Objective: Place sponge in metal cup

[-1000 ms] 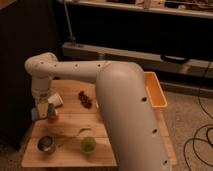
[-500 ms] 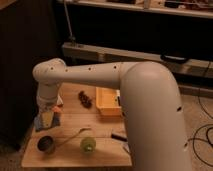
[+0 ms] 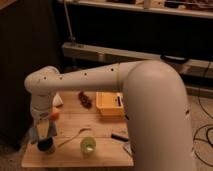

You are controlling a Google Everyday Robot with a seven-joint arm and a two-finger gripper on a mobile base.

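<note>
Sponge [image 3: 42, 131] hung at the far left of the wooden table [image 3: 70, 157], a small blue-grey pad pinched in the gripper [image 3: 44, 135], whose jaws were pressed together on it below the pale wrist. It sat directly above the metal cup [image 3: 47, 148], which showed only as a short dark round shape near the table's front left corner. The pad's lower edge looked close to the rim, though whether it touched could not be told.

By its look the sponge was light and soft. It would squash under the jaws and spring back once let go, so a pinch across its flat faces near the upper edge seemed the sensible hold, leaving the lower part free to enter the cup. Being about as wide as the cup's mouth, it might catch on the rim or perch there and would probably need to go in edge-first. The cup looked light enough to slide or tip if pushed sideways.

Just right of the wrist sat a small orange round thing [image 3: 54, 115]. Further right a translucent green cup [image 3: 88, 145] stood apart from the metal one, then a yellow tray [image 3: 111, 105] lay towards the back. The robot's thick white arm [image 3: 155, 115] filled the right side.
</note>
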